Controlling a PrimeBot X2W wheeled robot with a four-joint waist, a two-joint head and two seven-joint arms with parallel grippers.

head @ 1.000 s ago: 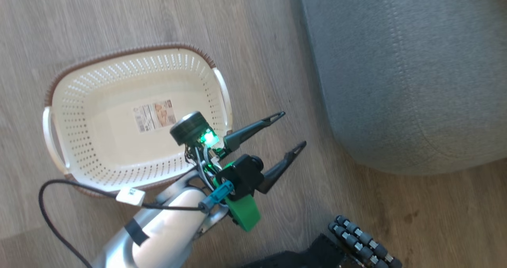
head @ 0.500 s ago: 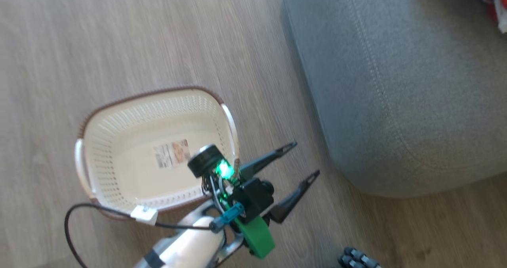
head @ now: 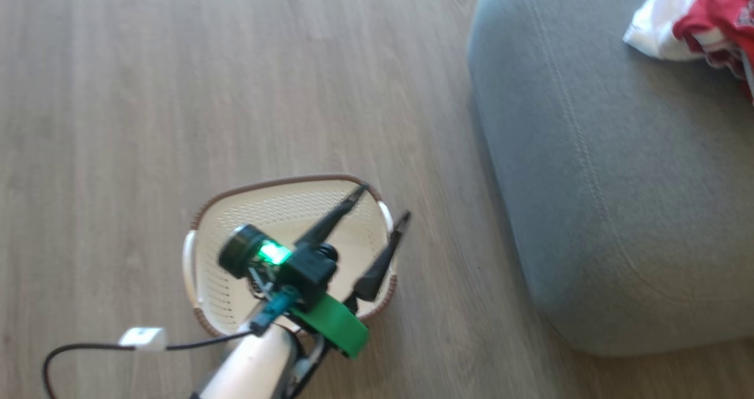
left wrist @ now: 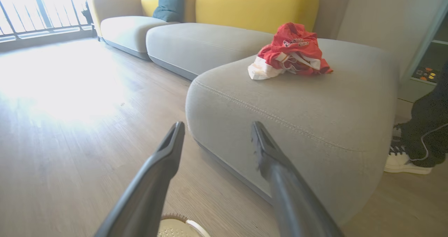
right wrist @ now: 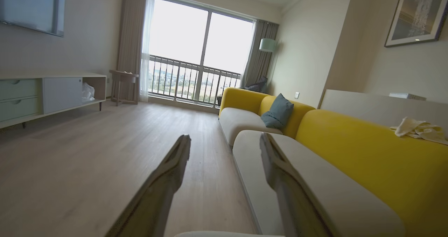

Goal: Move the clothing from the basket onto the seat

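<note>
The clothing (head: 701,22) is a crumpled red and white heap lying on the grey seat (head: 618,181) at the head view's upper right. In the left wrist view the clothing (left wrist: 292,51) rests on top of the seat (left wrist: 297,104), well beyond my fingers. The white basket (head: 247,190) stands on the floor left of the seat; what shows of its inside holds nothing. My left gripper (head: 383,203) hangs open over the basket's right end, with nothing between its fingers (left wrist: 217,128). My right gripper (right wrist: 225,140) is open and holds nothing, pointing along the room.
Wood floor surrounds the basket, whose rim (left wrist: 178,226) peeks in at the left wrist view's bottom edge. A person's white shoe (left wrist: 406,161) and dark trouser leg stand right of the seat. A yellow-backed sofa (right wrist: 350,142) and a low cabinet (right wrist: 52,93) line the walls.
The head camera has shifted, bringing the clothing on the seat into view and making the basket look smaller. My left gripper, earlier past the basket's right rim, now sits over its right end.
</note>
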